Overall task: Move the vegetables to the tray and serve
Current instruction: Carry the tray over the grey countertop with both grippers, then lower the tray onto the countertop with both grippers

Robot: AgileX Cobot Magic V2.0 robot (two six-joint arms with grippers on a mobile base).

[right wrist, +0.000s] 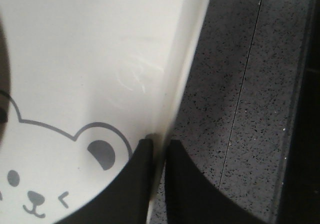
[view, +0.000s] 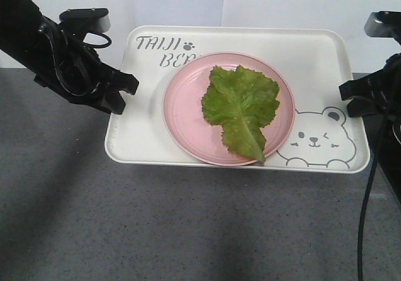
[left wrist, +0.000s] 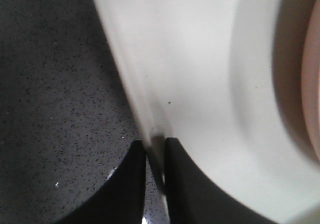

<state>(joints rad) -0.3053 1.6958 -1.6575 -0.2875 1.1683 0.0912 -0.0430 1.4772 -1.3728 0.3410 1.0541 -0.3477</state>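
We note a crinkled lettuce leaf (view: pixel 241 108) on the round pink plate (view: pixel 182 115), atop the glossy cream tray (view: pixel 319 61). Left gripper (left wrist: pixel 155 156) and right gripper (right wrist: pixel 159 151) pinch the tray's opposite rims above the speckled grey table (view: pixel 188 224).

left: our left gripper (left wrist: pixel 155 156) pinches the tray (left wrist: pixel 200 74) rim | right: our right gripper (right wrist: pixel 160 159) clamps the opposite rim
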